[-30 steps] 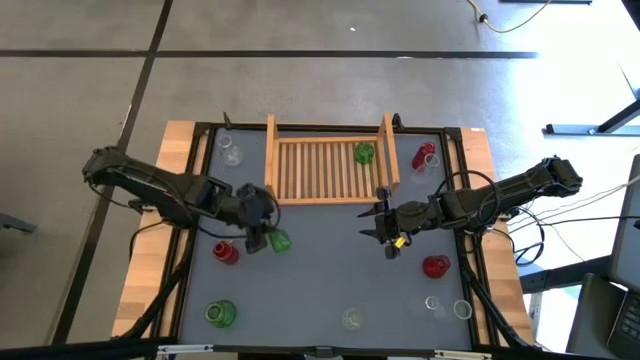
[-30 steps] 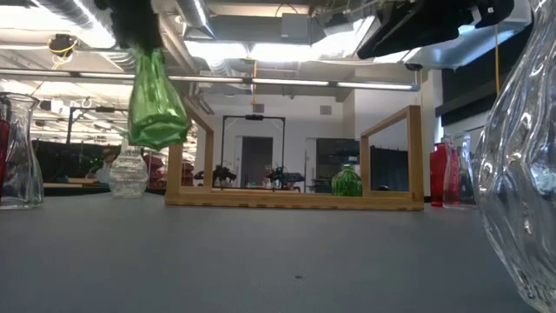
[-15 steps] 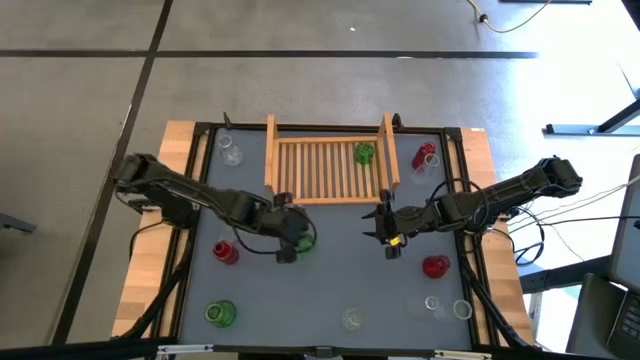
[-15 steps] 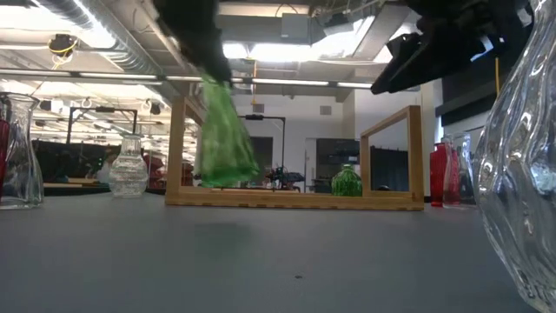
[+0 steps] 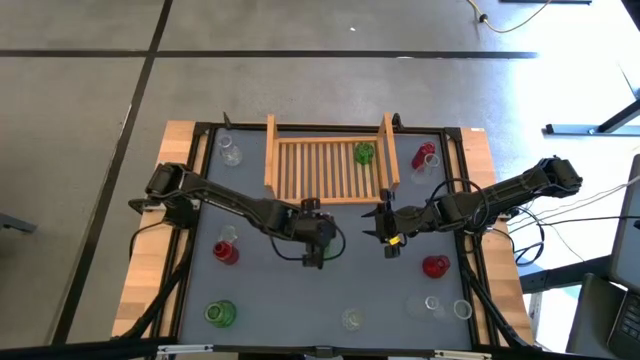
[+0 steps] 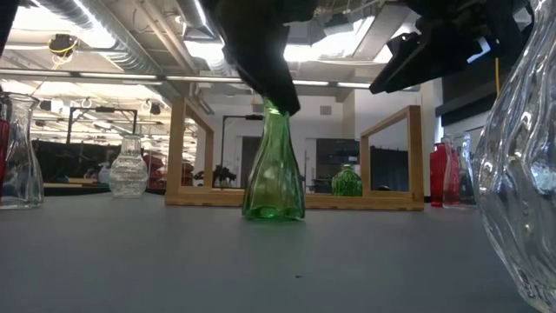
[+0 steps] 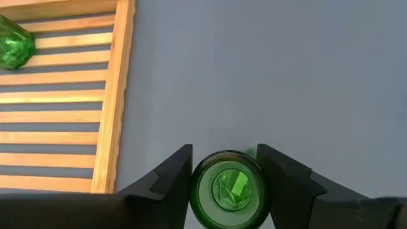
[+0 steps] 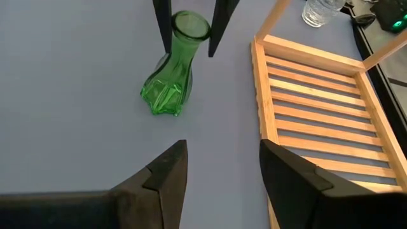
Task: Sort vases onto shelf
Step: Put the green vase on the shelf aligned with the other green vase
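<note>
Low view shows the green vase [image 6: 274,169] upright on the table, mid-table before the shelf [image 5: 328,166]; overhead hides it under the left gripper [image 5: 318,240], clamped on its neck. Right gripper [image 8: 219,166] nearby: open, empty. Shelf's far right corner holds one small green vase [image 5: 364,153].

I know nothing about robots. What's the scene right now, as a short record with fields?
Left gripper: fingers on either side of the neck of a green vase that stands upright on the grey table, in front of the shelf
Right gripper: open, empty, hovering near the shelf's front corner
Shelf: wooden slatted rack holding one green vase
Elsewhere on the table: red, green and clear vases
</note>
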Available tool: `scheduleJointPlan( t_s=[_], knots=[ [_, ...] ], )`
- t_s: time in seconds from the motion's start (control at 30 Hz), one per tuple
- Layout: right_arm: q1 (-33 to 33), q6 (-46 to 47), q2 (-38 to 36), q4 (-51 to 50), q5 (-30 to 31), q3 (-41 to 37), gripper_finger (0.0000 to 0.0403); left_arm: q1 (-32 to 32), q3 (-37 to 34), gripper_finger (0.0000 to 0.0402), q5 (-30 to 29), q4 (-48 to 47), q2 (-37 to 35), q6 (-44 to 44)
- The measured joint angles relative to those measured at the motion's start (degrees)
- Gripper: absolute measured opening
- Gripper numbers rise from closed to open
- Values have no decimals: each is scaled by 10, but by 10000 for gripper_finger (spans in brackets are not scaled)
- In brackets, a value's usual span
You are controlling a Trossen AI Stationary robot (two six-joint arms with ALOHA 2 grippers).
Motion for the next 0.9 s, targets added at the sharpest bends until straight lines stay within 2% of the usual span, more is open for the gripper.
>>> scheduleJointPlan(
  t_s=[0.27, 0.4, 0.73, 0.9],
  knots=[
    [0, 1, 0, 0, 0, 0, 182, -2, -1, 160, -10, 7, 1, -4],
    [0, 1, 0, 0, -1, 0, 182, -1, -1, 161, 17, 13, 1, -9],
    [0, 1, 0, 0, -1, 0, 182, -1, -1, 161, 14, 8, -3, -5],
    [0, 1, 0, 0, -1, 0, 182, -1, -1, 183, 17, 10, -3, 8]
  ],
)
